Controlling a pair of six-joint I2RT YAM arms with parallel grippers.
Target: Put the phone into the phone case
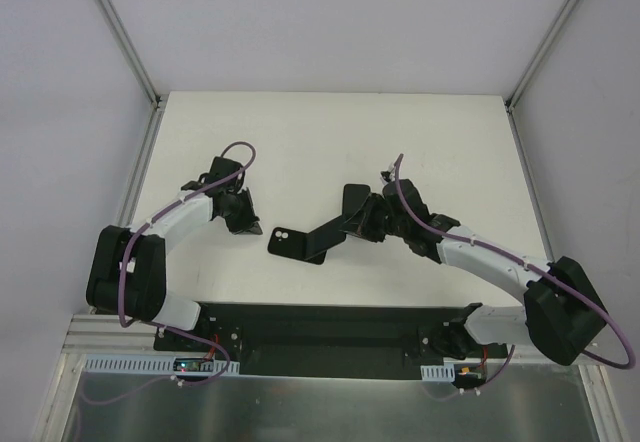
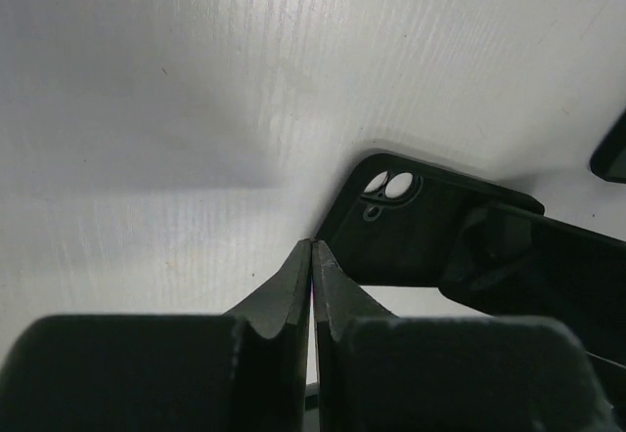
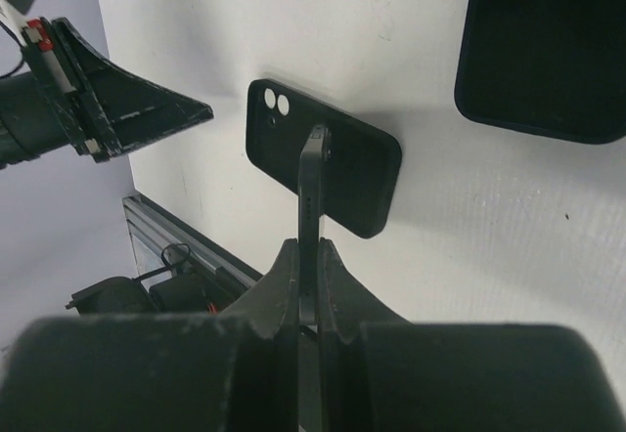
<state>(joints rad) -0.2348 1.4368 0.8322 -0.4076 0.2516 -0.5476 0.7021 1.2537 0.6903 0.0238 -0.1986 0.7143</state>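
The phone case (image 3: 344,173) is a black shell lying flat on the white table, its camera cutout at the corner nearest the left arm. It also shows as the case (image 1: 287,243) and the case (image 2: 406,232). My right gripper (image 3: 311,248) is shut on the phone (image 3: 313,183), which I see edge-on as a thin dark slab. The phone (image 1: 335,230) slants down over the case; I cannot tell if they touch. My left gripper (image 2: 311,248) is shut and empty, with its tips just short of the case's cutout corner. From above, the left gripper (image 1: 250,224) sits left of the case.
Another black rounded slab (image 1: 355,199) lies flat beyond the right gripper, and it shows as the slab (image 3: 543,51) at the top right of the right wrist view. The table's near edge with a metal rail (image 3: 186,241) runs below the case.
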